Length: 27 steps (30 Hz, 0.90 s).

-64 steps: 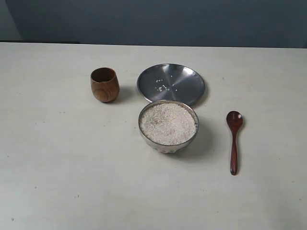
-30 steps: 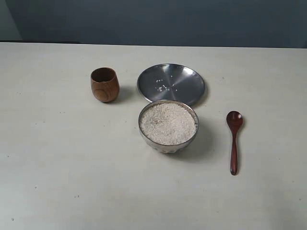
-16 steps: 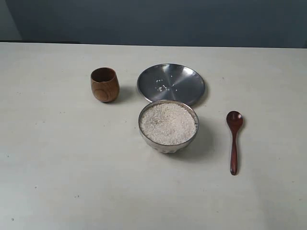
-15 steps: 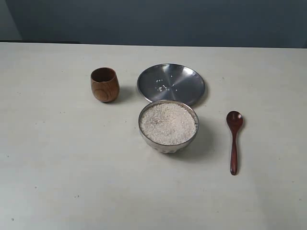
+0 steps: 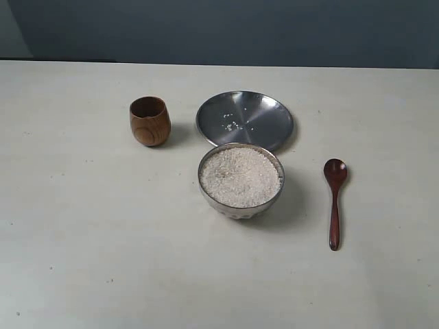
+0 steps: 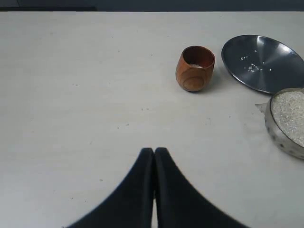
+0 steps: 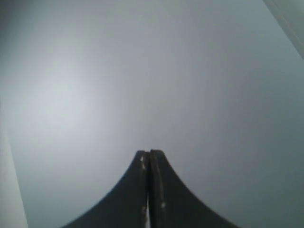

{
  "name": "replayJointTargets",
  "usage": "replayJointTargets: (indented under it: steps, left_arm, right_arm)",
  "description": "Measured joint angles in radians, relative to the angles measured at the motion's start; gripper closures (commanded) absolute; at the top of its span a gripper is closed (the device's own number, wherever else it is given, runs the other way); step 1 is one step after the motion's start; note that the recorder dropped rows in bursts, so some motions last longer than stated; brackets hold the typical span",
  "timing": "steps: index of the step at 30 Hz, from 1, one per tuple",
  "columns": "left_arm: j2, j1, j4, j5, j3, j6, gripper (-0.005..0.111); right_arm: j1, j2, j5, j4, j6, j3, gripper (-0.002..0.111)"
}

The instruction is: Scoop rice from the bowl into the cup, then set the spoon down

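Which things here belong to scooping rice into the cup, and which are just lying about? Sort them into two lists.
For the job: off-white granular rice; round shiny steel bowl holding it; small brown wooden cup; slender dark reddish-brown wooden spoon.

Just lying about: flat shallow steel plate with a few stray grains on it.

Left gripper (image 6: 153,152): two black fingers (image 6: 137,185), pressed flat together along their inner edges, tips meeting, nothing between them. Held clear above the counter (image 6: 71,95), touching nothing.
Right gripper (image 7: 149,153): two black fingers (image 7: 164,190), pale scuff marks near the tips, likewise pressed together and empty. What lies beneath it cannot be told.
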Motion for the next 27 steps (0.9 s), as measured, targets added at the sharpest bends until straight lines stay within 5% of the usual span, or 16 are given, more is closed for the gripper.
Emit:
replayJointTargets:
  steps: [14,27]
  left_arm:
    - [0.000,0.000,0.004,0.000,0.000,0.000,0.106]
    - [0.000,0.000,0.004,0.000,0.000,0.000,0.106]
  right_arm:
    - [0.024,0.192,0.286,-0.197,0.001,-0.260,0.108]
    - [0.279,0.564,0.611,-0.353,-0.022,-0.527,0.108]
